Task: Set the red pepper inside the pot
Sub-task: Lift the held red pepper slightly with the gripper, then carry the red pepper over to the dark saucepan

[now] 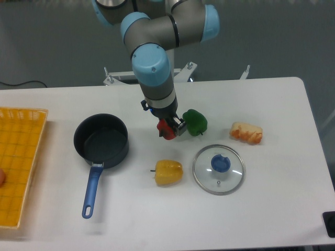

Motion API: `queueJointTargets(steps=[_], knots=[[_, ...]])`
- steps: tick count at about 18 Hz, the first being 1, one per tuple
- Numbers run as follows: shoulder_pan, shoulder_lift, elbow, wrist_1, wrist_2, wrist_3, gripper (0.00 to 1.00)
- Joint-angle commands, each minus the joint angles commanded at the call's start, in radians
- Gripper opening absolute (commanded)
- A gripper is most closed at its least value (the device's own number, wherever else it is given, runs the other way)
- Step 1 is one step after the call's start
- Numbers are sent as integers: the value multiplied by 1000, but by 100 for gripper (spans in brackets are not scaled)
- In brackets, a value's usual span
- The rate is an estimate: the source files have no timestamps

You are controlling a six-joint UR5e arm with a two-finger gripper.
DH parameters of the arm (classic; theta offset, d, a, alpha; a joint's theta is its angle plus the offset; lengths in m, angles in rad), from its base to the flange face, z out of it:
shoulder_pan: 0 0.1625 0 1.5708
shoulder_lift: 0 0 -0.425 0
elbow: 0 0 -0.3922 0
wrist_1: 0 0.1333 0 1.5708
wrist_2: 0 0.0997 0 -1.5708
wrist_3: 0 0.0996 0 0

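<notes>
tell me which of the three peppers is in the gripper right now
The red pepper: it sits between the fingers of the gripper. The green pepper lies just beside it, and the yellow pepper lies apart, nearer the front.

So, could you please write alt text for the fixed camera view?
A robot gripper holds the red pepper well above a white table, right of the empty pot. Nearby lie a green pepper, a yellow pepper and a glass lid.
</notes>
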Motion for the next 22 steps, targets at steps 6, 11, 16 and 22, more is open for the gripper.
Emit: queueJointTargets(steps=[6,11,16,22], knots=[[9,5,-2,2,-20,-2,46],[9,5,-2,2,-40,-12,46],[6,6,-2,2,-77,-66,46],[-35,8,-3,-2,-87,-112,46]])
